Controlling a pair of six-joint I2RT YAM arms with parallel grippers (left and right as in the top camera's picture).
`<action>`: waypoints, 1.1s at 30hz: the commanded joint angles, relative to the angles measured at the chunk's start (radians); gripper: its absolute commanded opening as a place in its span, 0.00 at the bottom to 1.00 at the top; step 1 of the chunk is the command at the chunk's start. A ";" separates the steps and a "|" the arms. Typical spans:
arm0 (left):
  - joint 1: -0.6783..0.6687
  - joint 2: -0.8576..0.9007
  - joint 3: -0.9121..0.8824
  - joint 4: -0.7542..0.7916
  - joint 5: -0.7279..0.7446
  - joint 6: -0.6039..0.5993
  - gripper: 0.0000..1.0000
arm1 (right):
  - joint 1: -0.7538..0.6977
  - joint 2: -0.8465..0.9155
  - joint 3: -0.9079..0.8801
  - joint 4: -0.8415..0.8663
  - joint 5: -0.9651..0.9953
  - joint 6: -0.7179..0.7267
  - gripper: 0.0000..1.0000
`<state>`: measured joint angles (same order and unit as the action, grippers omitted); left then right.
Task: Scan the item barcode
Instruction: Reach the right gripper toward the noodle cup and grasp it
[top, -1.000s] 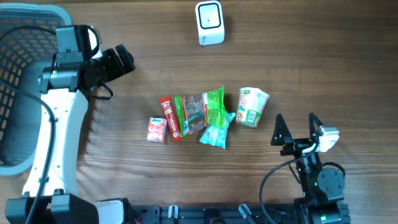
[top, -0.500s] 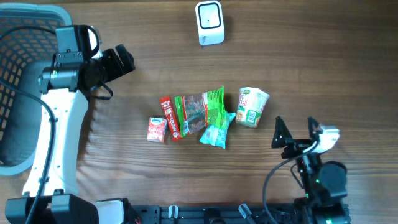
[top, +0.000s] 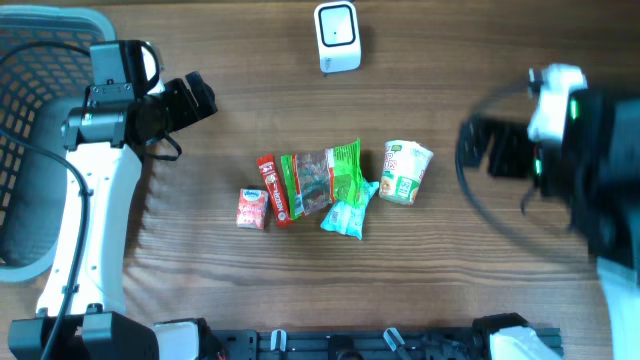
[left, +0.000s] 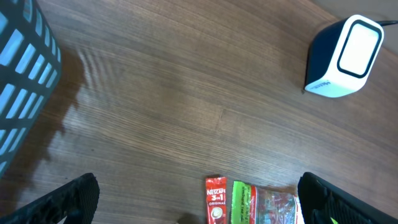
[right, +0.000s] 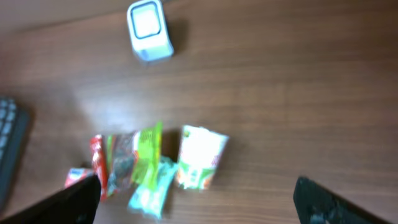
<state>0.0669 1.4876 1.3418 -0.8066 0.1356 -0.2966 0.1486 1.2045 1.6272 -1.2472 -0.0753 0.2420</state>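
Right tool (top: 488, 150) swung up from front edge, now blurred, right of noodle cup (top: 405, 172).

The worktop (top: 250, 90) shows smooth, matt brown wood grain. The barcode scanner (top: 336, 36) has a glossy white plastic shell, the basket (top: 20, 200) is grey plastic lattice, the snack packets (top: 318, 183) shiny film.

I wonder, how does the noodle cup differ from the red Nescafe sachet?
The noodle cup is white and green; the Nescafe sachet is red. The cup is bulky and tapered, the sachet flat and slim. The cup ends the row on the right, the sachet lies near its left. Both lie on the table.
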 joint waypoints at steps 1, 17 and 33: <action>0.007 -0.006 0.006 0.003 -0.003 0.013 1.00 | -0.002 0.171 0.187 -0.056 -0.097 -0.117 1.00; 0.007 -0.006 0.006 0.003 -0.003 0.013 1.00 | -0.236 0.385 -0.232 0.067 -0.455 -0.269 0.95; 0.007 -0.006 0.006 0.003 -0.003 0.013 1.00 | -0.339 0.387 -0.630 0.532 -0.682 -0.291 0.98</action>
<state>0.0669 1.4876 1.3418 -0.8066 0.1349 -0.2966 -0.1883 1.5879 1.0168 -0.7341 -0.7254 -0.0471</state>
